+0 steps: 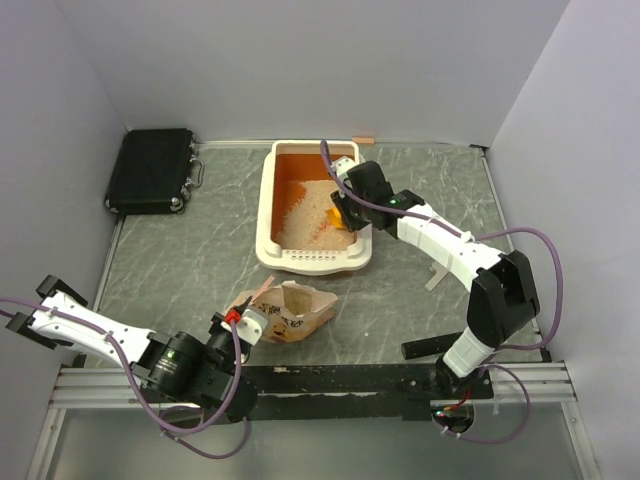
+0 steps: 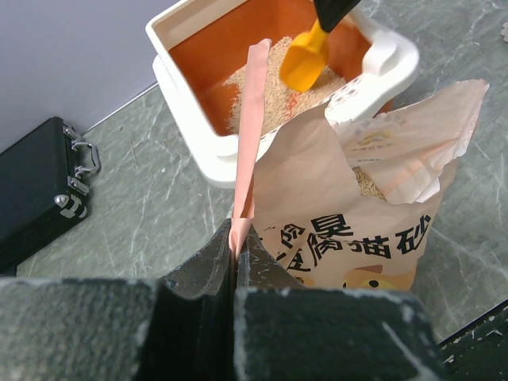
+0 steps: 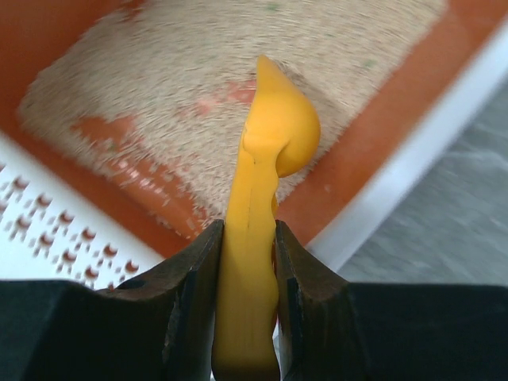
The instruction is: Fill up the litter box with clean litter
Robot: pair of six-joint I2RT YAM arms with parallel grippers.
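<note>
Granular beige litter (image 1: pixel 305 212) in orange-lined tray (image 1: pixel 264 218)

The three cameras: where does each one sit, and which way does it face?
Top external: above and behind, looking down at the table; both arms show.
Left wrist: on the left arm, facing the litter box; left pincer shows, shut on the bag.
Right wrist: on the right arm, looking down into the box; right pincer shows, gripping the scoop.
Both wrist views share the scoop.
</note>
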